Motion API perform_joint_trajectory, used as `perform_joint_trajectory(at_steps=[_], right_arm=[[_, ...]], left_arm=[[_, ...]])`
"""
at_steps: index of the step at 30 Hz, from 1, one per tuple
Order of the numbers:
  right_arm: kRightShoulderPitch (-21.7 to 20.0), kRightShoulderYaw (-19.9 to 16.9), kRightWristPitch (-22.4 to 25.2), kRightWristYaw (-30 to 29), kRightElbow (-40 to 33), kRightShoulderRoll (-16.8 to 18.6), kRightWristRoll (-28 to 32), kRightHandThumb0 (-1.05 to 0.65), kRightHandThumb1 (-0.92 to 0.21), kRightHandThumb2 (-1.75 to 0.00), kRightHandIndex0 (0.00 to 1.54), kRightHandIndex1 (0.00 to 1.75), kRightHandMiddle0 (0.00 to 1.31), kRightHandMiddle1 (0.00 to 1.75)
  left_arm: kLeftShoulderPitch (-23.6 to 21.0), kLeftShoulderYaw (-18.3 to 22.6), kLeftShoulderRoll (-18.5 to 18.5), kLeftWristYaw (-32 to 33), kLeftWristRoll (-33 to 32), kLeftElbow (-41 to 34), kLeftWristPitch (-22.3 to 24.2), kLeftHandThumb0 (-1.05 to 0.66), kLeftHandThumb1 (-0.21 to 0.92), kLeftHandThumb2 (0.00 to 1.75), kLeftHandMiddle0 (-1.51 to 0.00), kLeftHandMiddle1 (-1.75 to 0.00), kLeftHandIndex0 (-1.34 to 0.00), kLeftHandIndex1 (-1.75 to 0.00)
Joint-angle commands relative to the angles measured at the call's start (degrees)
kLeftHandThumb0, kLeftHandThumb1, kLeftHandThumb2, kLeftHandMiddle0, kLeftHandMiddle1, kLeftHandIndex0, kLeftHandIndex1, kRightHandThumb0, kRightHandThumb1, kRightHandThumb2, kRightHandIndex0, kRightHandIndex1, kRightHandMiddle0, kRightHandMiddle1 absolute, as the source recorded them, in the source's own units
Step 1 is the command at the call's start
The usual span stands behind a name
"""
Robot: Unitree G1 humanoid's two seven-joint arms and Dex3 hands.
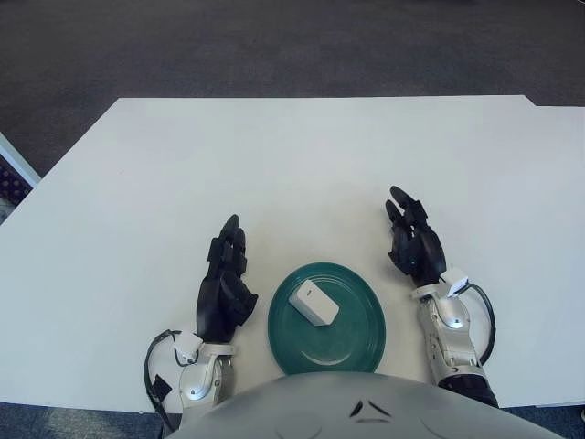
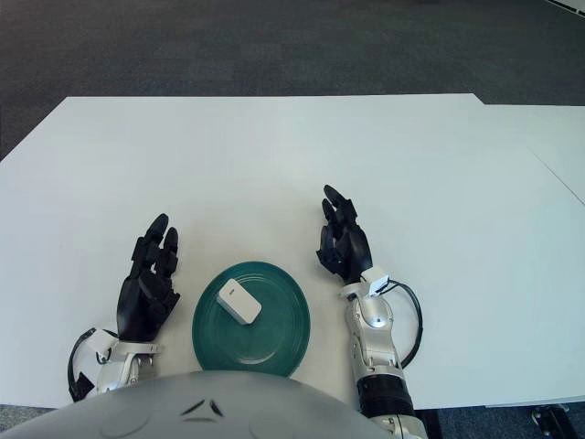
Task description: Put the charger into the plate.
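A white charger (image 1: pixel 313 305) lies inside a dark green plate (image 1: pixel 356 338) near the front edge of the white table. My left hand (image 1: pixel 227 274) is left of the plate, fingers extended and holding nothing. My right hand (image 1: pixel 413 240) is right of the plate and a little farther back, fingers extended and holding nothing. Neither hand touches the plate or the charger.
The white table (image 1: pixel 292 165) stretches far back and to both sides. A dark carpeted floor (image 1: pixel 274 46) lies beyond its far edge. My grey torso (image 1: pixel 366 407) shows at the bottom, just in front of the plate.
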Motion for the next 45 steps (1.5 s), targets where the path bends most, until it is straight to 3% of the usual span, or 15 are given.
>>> perform_joint_trajectory(at_steps=[1, 31, 45], right_arm=[[4.37, -0.45, 0.06, 0.01, 7.67, 2.38, 1.5, -0.94, -0.92, -0.87, 0.24, 0.01, 0.0, 0.6], [7.21, 0.52, -0.95, 1.9, 4.69, 3.5, 1.09, -0.96, -0.92, -0.81, 0.26, 0.01, 0.0, 0.63], [11.16, 1.98, -0.68, 1.98, 1.4, 3.12, 0.06, -0.94, -0.92, -0.87, 0.27, 0.01, 0.0, 0.61]], left_arm=[[-0.6, 0.64, 1.17, 1.06, 2.32, 4.53, -0.79, -1.05, 0.92, 1.12, -0.08, 0.0, 0.0, -0.34], [-2.08, 0.4, 2.26, 3.5, 7.73, 4.01, 0.96, -1.05, 0.92, 1.16, -0.05, 0.0, 0.0, -0.28], [-4.96, -0.1, 2.34, 3.61, 7.81, 2.84, 6.1, -1.05, 0.92, 1.17, -0.05, 0.0, 0.0, -0.27]])
